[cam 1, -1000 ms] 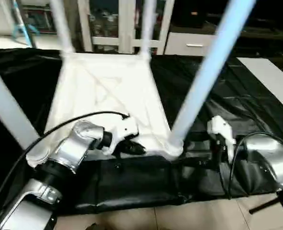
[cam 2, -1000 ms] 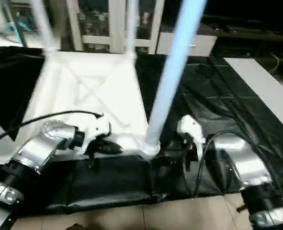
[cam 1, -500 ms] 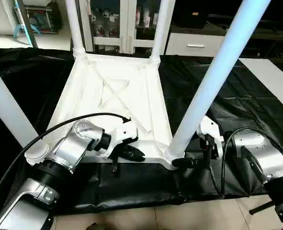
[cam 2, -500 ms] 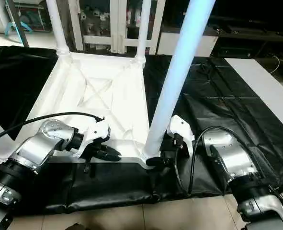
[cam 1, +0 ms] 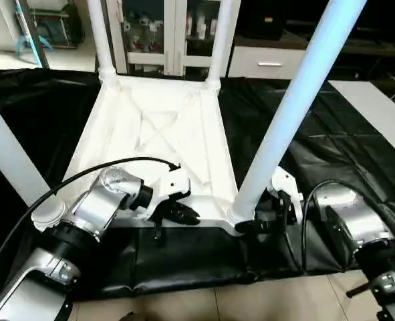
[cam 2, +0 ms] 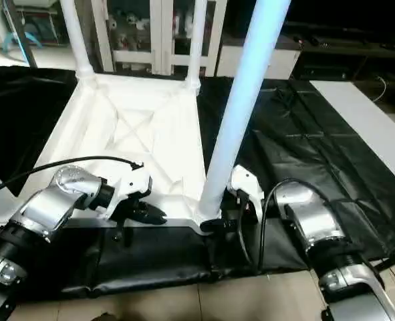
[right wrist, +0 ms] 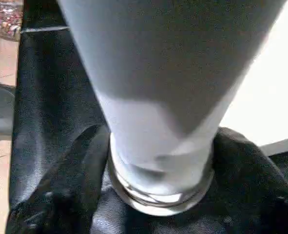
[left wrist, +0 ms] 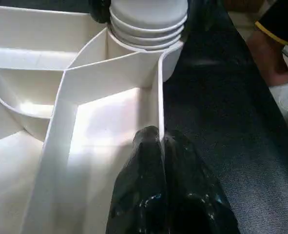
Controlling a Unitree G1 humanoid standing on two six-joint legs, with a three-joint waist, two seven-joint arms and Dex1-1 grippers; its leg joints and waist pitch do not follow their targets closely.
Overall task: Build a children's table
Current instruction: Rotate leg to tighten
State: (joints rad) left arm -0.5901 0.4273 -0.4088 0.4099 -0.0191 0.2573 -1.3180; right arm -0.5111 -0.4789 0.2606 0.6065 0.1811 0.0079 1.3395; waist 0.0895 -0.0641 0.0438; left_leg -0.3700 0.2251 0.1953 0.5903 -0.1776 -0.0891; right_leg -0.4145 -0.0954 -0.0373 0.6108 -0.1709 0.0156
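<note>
The children's table lies upside down on the black cloth, its X-ribbed underside facing up. All four white legs stand upright in the corner lobes. My left gripper is shut on the top's near rim, its fingers pinching that thin wall. My right gripper is at the foot of the near right leg. Its black fingers press on both sides of the leg's ringed base. The near left leg rises beside my left forearm.
The black-cloth-covered work table reaches past the white top to the left and right, and its near edge drops to a tiled floor. A white panel lies at the far right. Cabinets stand behind. A black cable arcs over my left wrist.
My right gripper has moved left from beside the near right leg to its base and closed around it. The left gripper stays on the rim. The camera has barely shifted.
</note>
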